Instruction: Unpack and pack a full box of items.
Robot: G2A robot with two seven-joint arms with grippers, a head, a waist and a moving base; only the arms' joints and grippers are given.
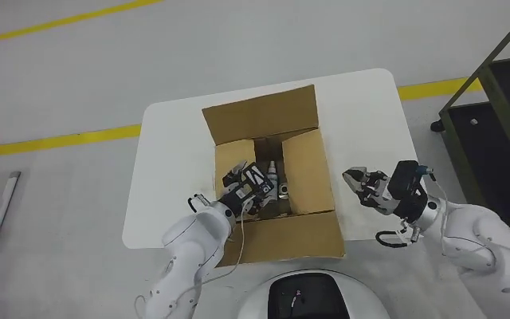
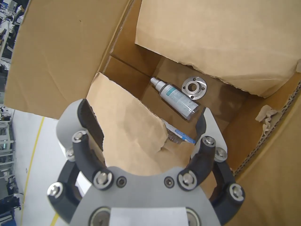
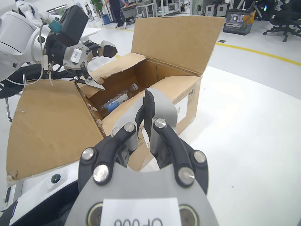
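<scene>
Here we go: my left claw (image 2: 145, 121) hangs over the open cardboard box (image 2: 70, 36), spread wide and holding nothing. One of its pads (image 2: 90, 118) sits above the torn inner flap (image 2: 131, 128). Down on the box floor lies a spray bottle (image 2: 175, 98) on its side, and just beside it a round metal flange (image 2: 194, 87) lies flat. A second bottle with a blue label (image 2: 180, 136) pokes out from under that torn flap, partly hidden.

From the top view, the box (image 1: 263, 116) sits in the middle of the white tabletop (image 1: 175, 159) with two of its flaps folded out and the other two folded inward, and my left claw (image 1: 253, 183) is right over the opening.

My right claw (image 1: 356, 185) hovers off to the box's side, above bare tabletop. Its fingers (image 3: 148, 109) are pinched close together with nothing between them.
</scene>
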